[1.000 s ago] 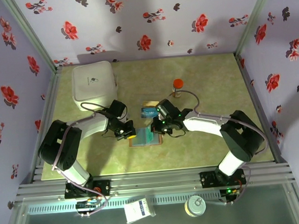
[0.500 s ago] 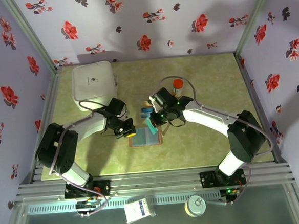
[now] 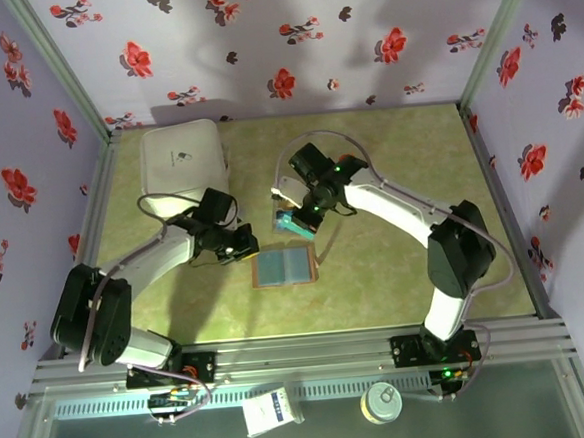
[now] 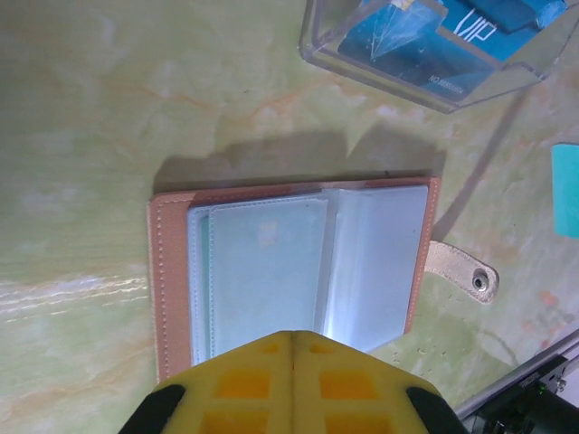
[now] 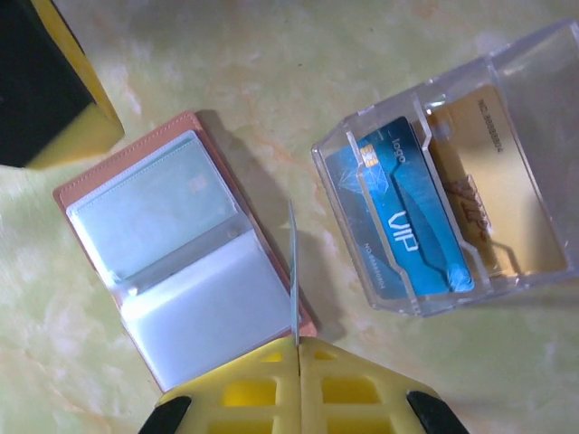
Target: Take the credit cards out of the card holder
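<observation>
Just ahead of the left gripper, which is pressed together and empty, the card holder is laid open flat on the table. Its blue-grey pockets are bare, whereas a second ago a teal card lay on it. That teal card is now pinched edge-on by the right gripper, which has been carried off the holder. Bare table is left around the holder's brown edges. Beyond the right gripper, a blue card and a gold card are stood in the clear tray.

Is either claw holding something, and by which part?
The right gripper pinches a teal credit card by one edge. The left gripper is shut on nothing.
</observation>
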Controlling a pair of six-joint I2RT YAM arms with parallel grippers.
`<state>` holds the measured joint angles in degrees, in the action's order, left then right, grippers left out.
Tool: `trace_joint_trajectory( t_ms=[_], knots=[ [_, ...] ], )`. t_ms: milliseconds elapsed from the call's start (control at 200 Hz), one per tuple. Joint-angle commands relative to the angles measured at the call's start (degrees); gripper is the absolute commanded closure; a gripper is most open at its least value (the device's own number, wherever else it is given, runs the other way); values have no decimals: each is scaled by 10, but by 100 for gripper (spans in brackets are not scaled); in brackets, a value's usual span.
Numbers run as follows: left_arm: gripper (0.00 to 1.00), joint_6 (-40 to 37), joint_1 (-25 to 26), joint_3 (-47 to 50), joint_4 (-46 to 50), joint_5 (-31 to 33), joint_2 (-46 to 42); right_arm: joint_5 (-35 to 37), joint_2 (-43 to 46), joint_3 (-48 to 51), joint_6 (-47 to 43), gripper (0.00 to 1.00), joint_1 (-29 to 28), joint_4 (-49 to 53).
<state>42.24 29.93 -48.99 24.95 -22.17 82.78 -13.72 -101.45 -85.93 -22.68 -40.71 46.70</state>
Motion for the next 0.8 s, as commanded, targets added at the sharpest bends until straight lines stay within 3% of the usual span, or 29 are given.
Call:
trace_joint_trajectory(
  t_ms=[0,530,795],
  knots=[
    [97,-1,-8,18,7,16,-15,-17,-37,-66,-101,100,18,64],
    [92,0,-22,34,27,31,-54,-66,-218,-364,-204,100,97,212],
    [92,-3,-29,31,43,33,-55,-86,-273,-425,-224,100,112,208]
  ],
)
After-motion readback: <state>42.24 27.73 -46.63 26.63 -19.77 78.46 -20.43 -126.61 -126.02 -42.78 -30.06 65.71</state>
